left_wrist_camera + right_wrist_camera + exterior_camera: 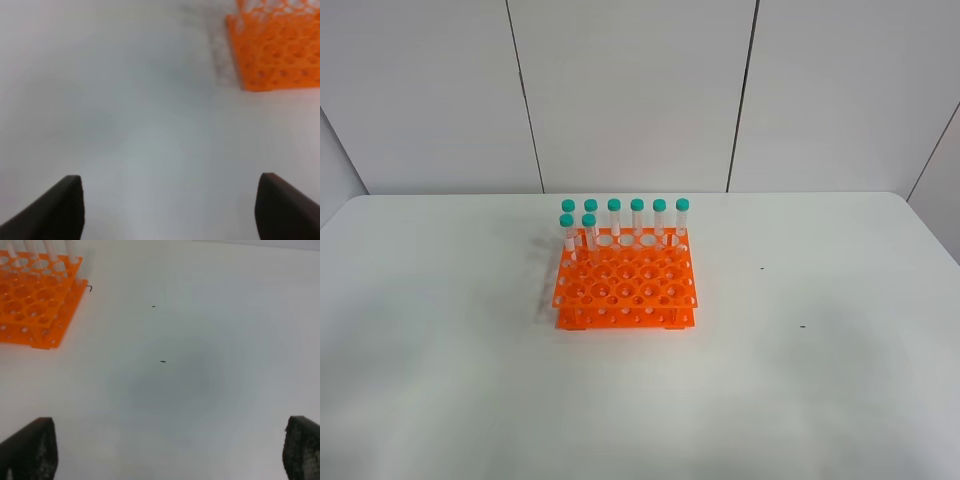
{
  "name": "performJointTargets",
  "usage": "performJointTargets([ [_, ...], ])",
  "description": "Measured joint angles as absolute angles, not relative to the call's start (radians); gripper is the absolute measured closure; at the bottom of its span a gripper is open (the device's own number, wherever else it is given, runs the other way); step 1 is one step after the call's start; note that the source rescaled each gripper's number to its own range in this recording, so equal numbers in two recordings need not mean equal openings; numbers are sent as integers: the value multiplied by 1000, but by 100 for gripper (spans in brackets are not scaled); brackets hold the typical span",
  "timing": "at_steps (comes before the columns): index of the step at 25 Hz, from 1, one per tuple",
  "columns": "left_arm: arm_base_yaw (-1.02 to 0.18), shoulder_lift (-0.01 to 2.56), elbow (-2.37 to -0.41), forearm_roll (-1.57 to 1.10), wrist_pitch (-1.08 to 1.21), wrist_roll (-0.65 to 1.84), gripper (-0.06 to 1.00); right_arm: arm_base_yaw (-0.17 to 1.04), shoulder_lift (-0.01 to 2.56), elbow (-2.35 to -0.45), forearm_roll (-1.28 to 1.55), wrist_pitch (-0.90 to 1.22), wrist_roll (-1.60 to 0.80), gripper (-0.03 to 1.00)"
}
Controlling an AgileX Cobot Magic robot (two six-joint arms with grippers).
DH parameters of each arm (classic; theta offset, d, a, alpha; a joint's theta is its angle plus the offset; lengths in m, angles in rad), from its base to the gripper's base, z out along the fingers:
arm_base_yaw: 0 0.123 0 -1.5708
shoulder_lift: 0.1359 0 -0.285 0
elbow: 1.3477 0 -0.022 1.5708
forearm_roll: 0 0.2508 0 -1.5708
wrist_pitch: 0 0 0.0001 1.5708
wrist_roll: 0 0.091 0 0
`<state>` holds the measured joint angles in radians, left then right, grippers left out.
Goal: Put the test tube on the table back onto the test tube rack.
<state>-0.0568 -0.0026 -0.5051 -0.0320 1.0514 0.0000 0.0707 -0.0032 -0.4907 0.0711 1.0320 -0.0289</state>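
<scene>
The orange test tube rack (625, 285) stands on the white table (820, 380), a little left of the middle. Several clear tubes with teal caps (614, 218) stand upright in it: a row along its back and two in the second row at the left (589, 232). No test tube lies on the table in any view. Neither arm shows in the exterior view. The left gripper (172, 202) is open and empty above bare table, with the rack (275, 50) ahead of it. The right gripper (167, 447) is open and empty, with the rack (35, 300) ahead to one side.
Two small dark specks (762, 268) (802, 326) lie on the table right of the rack; they also show in the right wrist view (162, 361). A grey panelled wall (630, 90) stands behind the table's far edge.
</scene>
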Motion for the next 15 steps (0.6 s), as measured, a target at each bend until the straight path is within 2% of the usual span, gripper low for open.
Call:
performJointTargets([
  [15,-62,-6,-503,-32,1052,0,-6,71,-3,-491,72,1032,-29,-3],
])
